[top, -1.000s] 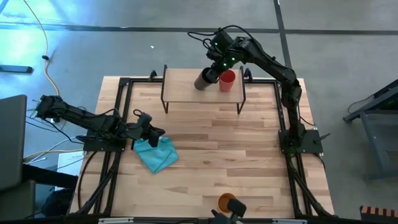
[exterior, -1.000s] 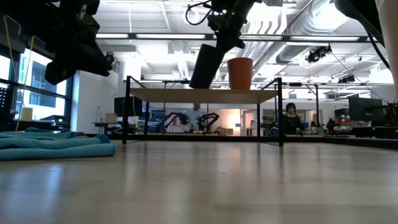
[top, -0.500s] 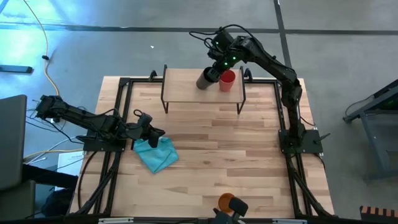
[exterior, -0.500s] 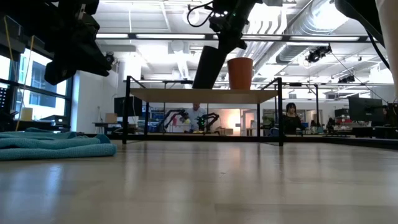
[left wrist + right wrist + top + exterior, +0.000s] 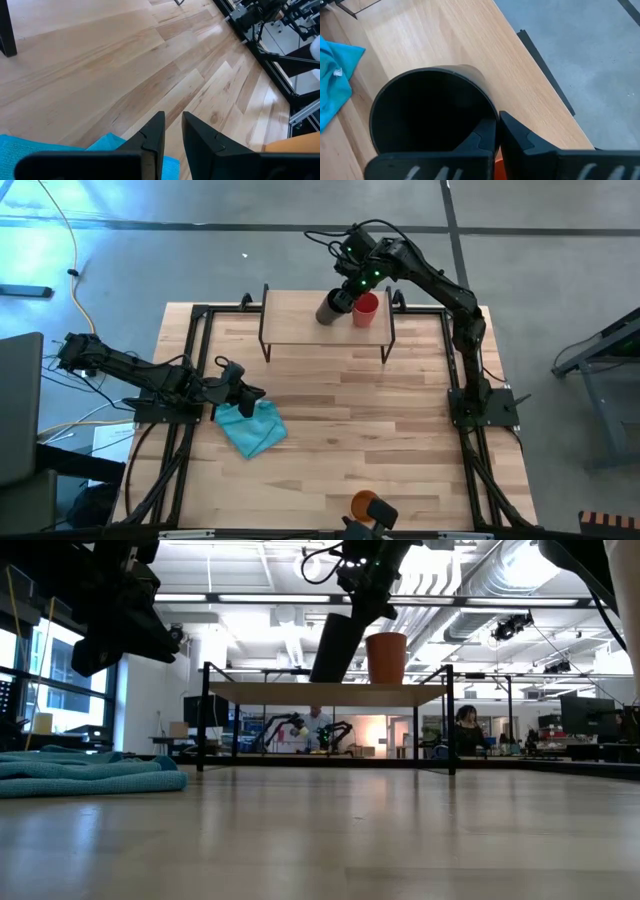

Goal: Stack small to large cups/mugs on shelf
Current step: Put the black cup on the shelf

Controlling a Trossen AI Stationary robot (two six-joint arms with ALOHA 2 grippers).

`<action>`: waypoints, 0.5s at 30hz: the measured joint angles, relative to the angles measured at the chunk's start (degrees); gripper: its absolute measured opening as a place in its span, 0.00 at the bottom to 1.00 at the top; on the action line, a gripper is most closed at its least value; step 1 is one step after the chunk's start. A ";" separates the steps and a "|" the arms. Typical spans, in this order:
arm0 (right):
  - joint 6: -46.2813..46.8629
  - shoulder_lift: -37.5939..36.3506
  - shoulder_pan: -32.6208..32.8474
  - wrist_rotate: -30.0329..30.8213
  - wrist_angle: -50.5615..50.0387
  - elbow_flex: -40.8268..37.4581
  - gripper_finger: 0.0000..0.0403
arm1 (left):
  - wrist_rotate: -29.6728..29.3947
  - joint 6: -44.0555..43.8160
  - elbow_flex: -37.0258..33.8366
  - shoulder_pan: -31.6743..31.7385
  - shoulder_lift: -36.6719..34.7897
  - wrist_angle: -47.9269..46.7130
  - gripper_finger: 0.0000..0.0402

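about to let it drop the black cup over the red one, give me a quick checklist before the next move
1. Grip: right gripper pinches the black cup by its rim: ok.
2. Cup attitude: black cup hangs tilted in the low view, not upright: not ok.
3. Alignment: black cup sits beside the red cup, not over it: not ok.
4. Target: red cup stands upright on the shelf: ok.
5. Left gripper waits over the blue cloth, away from the shelf: ok.
6. Yellow-orange cup at the table's near edge, whether reachable: cannot tell.
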 joint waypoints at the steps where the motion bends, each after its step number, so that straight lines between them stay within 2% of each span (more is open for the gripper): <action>1: 0.07 0.00 0.00 -0.25 0.00 0.00 0.00 | 0.00 0.02 0.00 0.00 0.00 0.00 0.14; 15: 0.17 0.00 0.00 -0.78 0.02 0.00 0.07 | 0.00 0.13 0.00 0.00 0.00 -0.08 0.14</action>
